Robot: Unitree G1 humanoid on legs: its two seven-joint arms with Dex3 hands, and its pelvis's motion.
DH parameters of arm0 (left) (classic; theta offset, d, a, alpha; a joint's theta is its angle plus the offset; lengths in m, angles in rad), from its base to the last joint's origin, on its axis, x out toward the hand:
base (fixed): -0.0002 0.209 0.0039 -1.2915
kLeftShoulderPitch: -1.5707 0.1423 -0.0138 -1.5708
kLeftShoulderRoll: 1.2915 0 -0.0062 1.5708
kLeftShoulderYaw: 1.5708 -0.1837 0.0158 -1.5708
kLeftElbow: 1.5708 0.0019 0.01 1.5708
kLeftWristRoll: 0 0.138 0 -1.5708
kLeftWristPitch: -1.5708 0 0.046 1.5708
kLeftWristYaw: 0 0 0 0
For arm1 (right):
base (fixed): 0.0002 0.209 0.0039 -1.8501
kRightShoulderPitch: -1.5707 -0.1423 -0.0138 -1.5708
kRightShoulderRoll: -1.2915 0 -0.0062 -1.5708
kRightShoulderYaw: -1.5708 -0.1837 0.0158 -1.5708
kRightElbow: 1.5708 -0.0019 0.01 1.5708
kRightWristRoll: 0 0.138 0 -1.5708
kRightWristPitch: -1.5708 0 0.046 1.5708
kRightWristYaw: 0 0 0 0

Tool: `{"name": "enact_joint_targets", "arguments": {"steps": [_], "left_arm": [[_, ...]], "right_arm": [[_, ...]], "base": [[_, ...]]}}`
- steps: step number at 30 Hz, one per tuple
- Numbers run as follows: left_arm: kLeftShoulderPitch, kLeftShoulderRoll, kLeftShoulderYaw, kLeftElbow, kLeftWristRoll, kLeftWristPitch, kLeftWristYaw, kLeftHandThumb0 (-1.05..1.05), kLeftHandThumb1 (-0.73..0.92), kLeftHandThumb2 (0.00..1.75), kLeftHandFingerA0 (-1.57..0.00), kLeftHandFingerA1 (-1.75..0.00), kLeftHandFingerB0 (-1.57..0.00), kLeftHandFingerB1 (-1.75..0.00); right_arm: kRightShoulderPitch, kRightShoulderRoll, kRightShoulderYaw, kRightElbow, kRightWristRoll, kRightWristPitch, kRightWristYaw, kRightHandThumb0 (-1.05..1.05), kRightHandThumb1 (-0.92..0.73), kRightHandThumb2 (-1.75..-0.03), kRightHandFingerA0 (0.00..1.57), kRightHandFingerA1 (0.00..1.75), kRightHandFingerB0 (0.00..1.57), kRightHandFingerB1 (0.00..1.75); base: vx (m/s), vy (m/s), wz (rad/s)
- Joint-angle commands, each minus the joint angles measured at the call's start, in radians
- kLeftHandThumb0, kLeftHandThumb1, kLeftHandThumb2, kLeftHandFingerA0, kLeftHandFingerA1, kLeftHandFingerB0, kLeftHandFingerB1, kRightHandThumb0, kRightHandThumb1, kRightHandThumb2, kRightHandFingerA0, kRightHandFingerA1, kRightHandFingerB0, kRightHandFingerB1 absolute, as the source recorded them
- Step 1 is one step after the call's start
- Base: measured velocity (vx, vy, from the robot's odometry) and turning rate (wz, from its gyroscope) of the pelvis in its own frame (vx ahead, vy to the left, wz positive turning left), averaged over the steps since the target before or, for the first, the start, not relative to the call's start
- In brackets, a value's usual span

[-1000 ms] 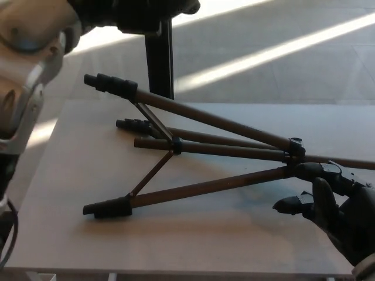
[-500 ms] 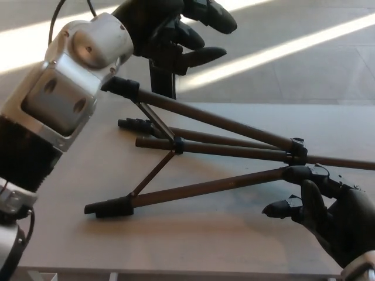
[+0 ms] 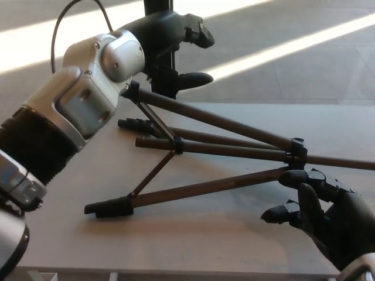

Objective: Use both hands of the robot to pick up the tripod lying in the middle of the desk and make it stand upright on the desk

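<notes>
Tripod [image 3: 211, 146] lying on desk [image 3: 176, 234], left robot hand [image 3: 176, 41] spread above its foot, right robot hand [image 3: 328, 211] spread beside hub

The tripod [image 3: 222, 146] lies across the desk [image 3: 193, 234] with its 3 legs fanned toward the left; thin braces cross the gaps between them, narrowing the way in. The raised upper leg leaves open space beneath it. The left arm [image 3: 76, 111] blocks approach from the near left, and a black post [image 3: 159, 52] stands behind the far edge. The desk's near strip is bare, save the right hand [image 3: 319, 213] at its right end.
</notes>
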Motion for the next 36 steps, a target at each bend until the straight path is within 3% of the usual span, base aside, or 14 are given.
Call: {"name": "enact_joint_targets", "arguments": {"steps": [1,3,4,6,7,19,20,21,22,30,31,32,33,36], "left_arm": [[-0.113,-0.019,-0.219,0.130,0.405,-0.117,0.054,-0.98,0.62,1.02,-0.04,-0.23,-0.14,-0.38],[-0.110,-0.044,-0.223,0.146,0.393,-0.099,0.061,-0.99,0.62,1.03,-0.03,-0.25,-0.14,-0.39],[-0.107,-0.056,-0.223,0.158,0.388,-0.094,0.069,-0.95,0.74,0.62,0.00,-0.42,-0.14,-0.35],[-0.102,-0.072,-0.224,0.167,0.384,-0.089,0.078,-0.95,0.75,0.62,0.00,-0.43,-0.14,-0.35],[-0.081,-0.092,-0.231,0.166,0.381,-0.080,0.083,-0.99,0.64,1.04,-0.03,-0.31,-0.13,-0.39],[-0.045,-0.103,-0.223,0.196,0.417,-0.097,0.102,-0.91,0.58,1.00,-0.02,-0.35,-0.12,-0.45],[-0.038,-0.109,-0.217,0.204,0.422,-0.096,0.118,-0.89,0.68,0.65,-0.05,-0.43,-0.24,-0.36],[-0.034,-0.112,-0.213,0.208,0.427,-0.097,0.125,-0.89,0.68,0.65,-0.05,-0.43,-0.24,-0.36],[-0.026,-0.116,-0.211,0.207,0.436,-0.092,0.133,-0.88,0.56,0.95,-0.04,-0.48,-0.20,-0.46],[0.005,-0.090,-0.299,0.254,0.581,-0.140,0.195,-0.81,0.50,0.90,-0.14,-0.55,-0.21,-0.48],[0.011,-0.087,-0.312,0.260,0.589,-0.139,0.178,-0.82,0.65,0.61,-0.12,-0.50,-0.23,-0.40],[0.016,-0.087,-0.317,0.266,0.595,-0.140,0.174,-0.81,0.65,0.61,-0.13,-0.50,-0.24,-0.40],[0.024,-0.086,-0.316,0.270,0.594,-0.142,0.178,-0.80,0.51,0.91,-0.09,-0.53,-0.17,-0.48],[0.048,-0.095,-0.296,0.293,0.590,-0.148,0.207,-0.78,0.52,0.91,-0.15,-0.55,-0.19,-0.47]], "right_arm": [[0.016,0.003,-0.019,0.014,0.030,0.025,-0.003,-1.05,-0.51,-0.59,1.27,0.65,1.16,0.56],[0.015,0.004,-0.020,0.013,0.031,0.030,-0.007,-1.05,-0.50,-0.59,1.28,0.65,1.17,0.57],[0.009,0.003,-0.020,0.017,0.032,0.031,-0.005,-1.05,-0.51,-0.59,1.28,0.64,1.16,0.56],[0.007,0.002,-0.020,0.024,0.031,0.022,0.003,-1.05,-0.51,-0.59,1.28,0.65,1.16,0.56],[0.010,0.008,-0.014,0.031,0.029,0.012,0.008,-1.05,-0.51,-0.58,1.28,0.64,1.16,0.56],[0.000,0.004,-0.014,0.010,0.010,0.055,-0.038,-1.05,-0.50,-0.61,1.30,0.66,1.18,0.57],[-0.002,0.001,-0.014,0.016,0.011,0.052,-0.031,-1.05,-0.51,-0.60,1.29,0.66,1.19,0.58],[-0.003,0.000,-0.014,0.018,0.011,0.051,-0.029,-1.05,-0.51,-0.60,1.29,0.66,1.19,0.58],[-0.005,0.001,-0.015,0.023,0.015,0.050,-0.024,-1.05,-0.51,-0.60,1.30,0.65,1.18,0.57],[-0.013,0.006,-0.006,0.011,0.003,0.073,-0.049,-1.05,-0.51,-0.60,1.30,0.66,1.20,0.58],[-0.012,0.008,-0.007,0.004,0.002,0.083,-0.061,-1.05,-0.50,-0.60,1.30,0.67,1.21,0.59],[-0.012,0.007,-0.008,0.000,0.001,0.089,-0.067,-1.05,-0.50,-0.60,1.30,0.67,1.20,0.59],[-0.012,0.004,-0.008,-0.002,-0.002,0.089,-0.067,-1.05,-0.51,-0.60,1.30,0.67,1.20,0.59],[-0.017,0.002,-0.007,0.001,-0.011,0.082,-0.072,-1.05,-0.52,-0.60,1.29,0.68,1.20,0.59]], "base": [[0.00,0.000,0.00],[0.00,0.000,0.00],[0.00,0.000,0.00],[0.00,0.000,0.00],[0.00,0.000,0.00],[0.00,0.000,0.00],[0.00,0.000,0.00],[0.00,0.000,0.00],[0.00,0.000,0.00],[0.00,0.000,0.00],[0.00,0.000,0.00],[0.00,0.000,0.00],[0.00,0.000,0.00],[0.00,0.000,0.00]]}}
